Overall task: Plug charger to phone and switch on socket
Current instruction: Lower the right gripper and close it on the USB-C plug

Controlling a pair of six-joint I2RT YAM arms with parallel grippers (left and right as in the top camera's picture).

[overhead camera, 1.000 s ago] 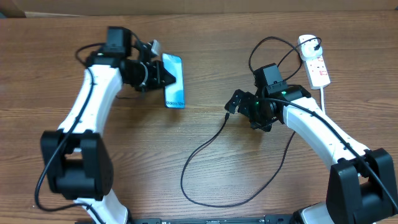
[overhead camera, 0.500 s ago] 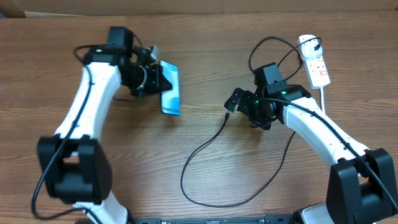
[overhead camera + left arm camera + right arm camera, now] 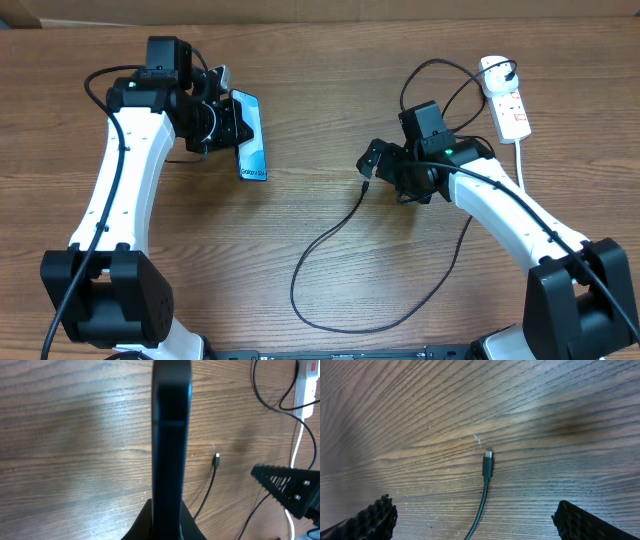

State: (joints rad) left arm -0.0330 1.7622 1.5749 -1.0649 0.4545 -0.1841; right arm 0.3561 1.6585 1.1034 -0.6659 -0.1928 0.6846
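Observation:
My left gripper is shut on the phone, blue screen facing up, held at the table's left. In the left wrist view the phone shows edge-on as a dark bar between my fingers. The charger cable loops over the middle of the table; its small plug tip lies flat on the wood. My right gripper is open just above that tip, fingers wide on either side of the cable. The white socket lies at the far right with the charger's black plug in it.
The socket's thick white cord runs down the right side past my right arm. The charger tip also shows in the left wrist view, with the right gripper's finger beside it.
My left gripper has carried the phone to the left and a little up. My right gripper has shifted slightly near the cable tip.

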